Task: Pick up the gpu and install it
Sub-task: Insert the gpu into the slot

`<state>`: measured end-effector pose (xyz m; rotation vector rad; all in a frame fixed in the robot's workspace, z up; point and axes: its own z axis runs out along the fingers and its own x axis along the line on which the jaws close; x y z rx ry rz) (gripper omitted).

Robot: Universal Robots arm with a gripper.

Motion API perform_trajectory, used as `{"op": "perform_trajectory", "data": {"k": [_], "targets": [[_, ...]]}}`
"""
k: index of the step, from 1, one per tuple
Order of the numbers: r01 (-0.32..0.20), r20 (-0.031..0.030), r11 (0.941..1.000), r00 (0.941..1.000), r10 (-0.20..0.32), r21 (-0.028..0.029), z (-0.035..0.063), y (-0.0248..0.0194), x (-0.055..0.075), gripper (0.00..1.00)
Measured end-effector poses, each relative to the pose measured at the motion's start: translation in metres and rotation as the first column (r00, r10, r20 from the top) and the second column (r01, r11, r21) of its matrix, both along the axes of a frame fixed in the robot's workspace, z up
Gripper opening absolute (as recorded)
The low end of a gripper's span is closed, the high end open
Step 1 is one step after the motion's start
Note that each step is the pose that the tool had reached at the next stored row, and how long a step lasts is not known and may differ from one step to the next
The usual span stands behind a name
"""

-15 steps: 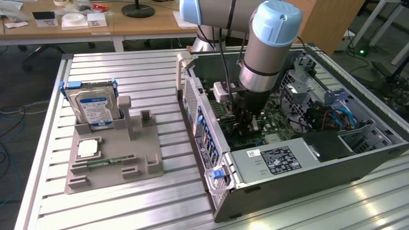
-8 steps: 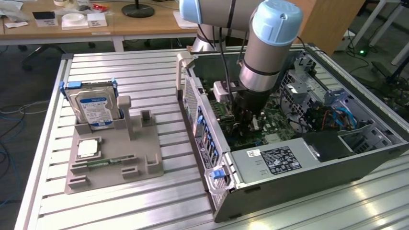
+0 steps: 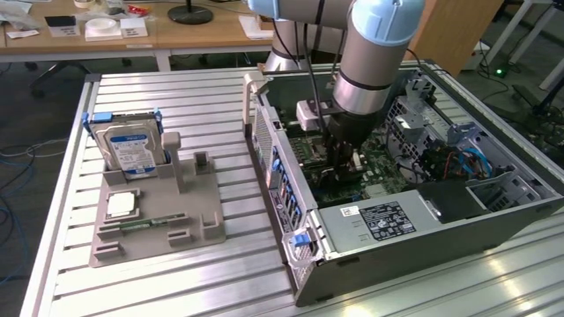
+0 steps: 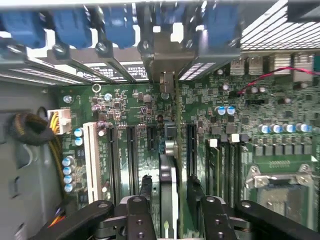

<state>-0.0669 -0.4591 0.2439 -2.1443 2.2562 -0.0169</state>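
Workshop room behind a metal bench
A wooden desk (image 3: 132,33) spans the upper left; blue cables (image 3: 10,191) trail over grey floor (image 3: 35,119) at left.

No text legible anywhere; blue-and-white label on hard drive (image 3: 131,150) has print, unreadable; black-and-white sticker on power supply (image 3: 386,221) shows dense lines, possibly a barcode beside it, none readable; white printed strips near the case's rear slots (image 4: 122,71) too blurred to make out
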Motion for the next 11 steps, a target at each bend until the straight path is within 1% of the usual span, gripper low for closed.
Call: {"op": "perform_trajectory", "data": {"k": [8,9,11], "targets": [[0.000,0.0065,1.0000,1.0000,0.000,0.0000,0.0319,0.0000,0.000,0.42],[0.000,0.0075,1.0000,1.0000,0.000,-0.0001,0.0341,0.0000,0.000,0.42],[0.000,0.0081,1.0000,1.0000,0.000,0.0001,0.0341,0.0000,0.000,0.40]]}}
